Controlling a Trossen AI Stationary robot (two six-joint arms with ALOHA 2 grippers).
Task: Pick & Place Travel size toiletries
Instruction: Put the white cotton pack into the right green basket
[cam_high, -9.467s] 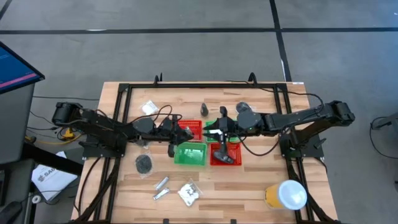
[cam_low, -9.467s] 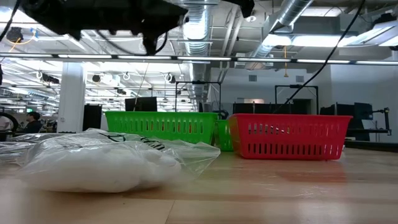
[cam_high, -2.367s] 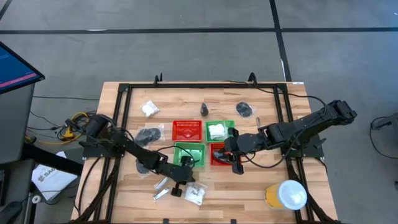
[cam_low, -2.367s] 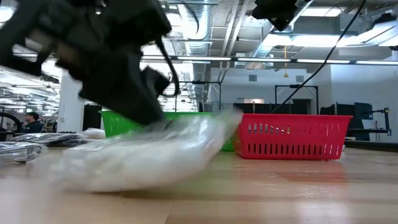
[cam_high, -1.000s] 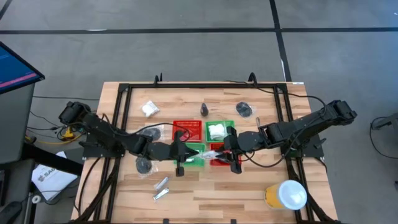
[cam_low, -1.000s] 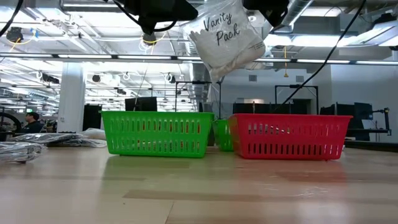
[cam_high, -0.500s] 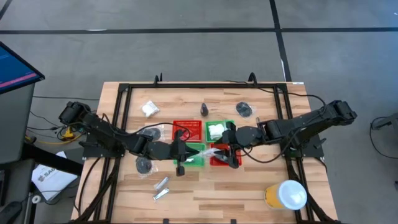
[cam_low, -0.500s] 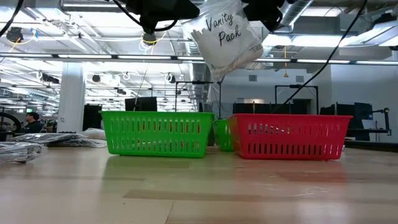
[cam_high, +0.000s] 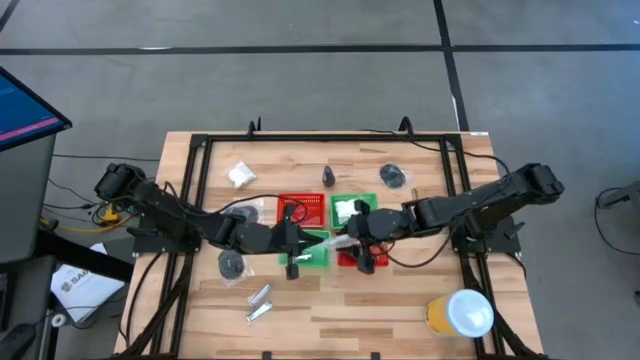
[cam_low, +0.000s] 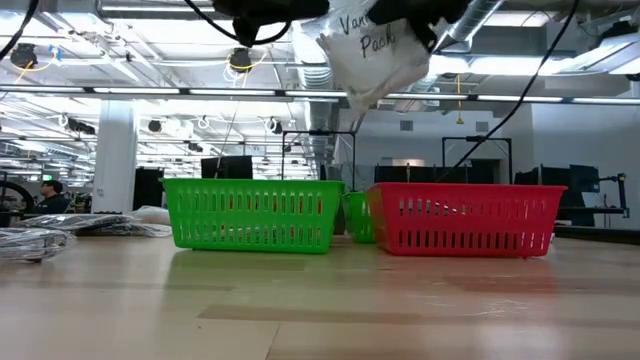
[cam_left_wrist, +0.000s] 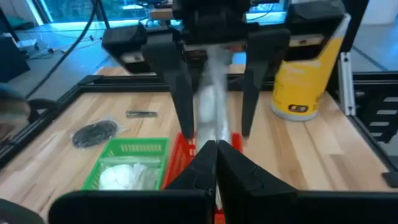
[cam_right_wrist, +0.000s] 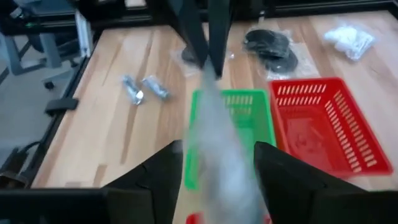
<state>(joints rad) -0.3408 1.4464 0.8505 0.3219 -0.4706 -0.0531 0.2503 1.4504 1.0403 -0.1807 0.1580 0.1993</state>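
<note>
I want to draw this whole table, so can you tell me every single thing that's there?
white packets: three, white; one in the air between both claws, one in a green basket, one loose at the high view's upper left
black coils: at least three, black; spread on the table
silver tubes: two, silver; lower left in the high view
dark bottle: one; behind the baskets
red baskets: two; mid-table
green baskets: two; mid-table, beside the red ones
yellow tub: one, white lid; lower right corner
table: one, wooden
left claw: shut on a packet's corner
right claw: open around that packet
</note>
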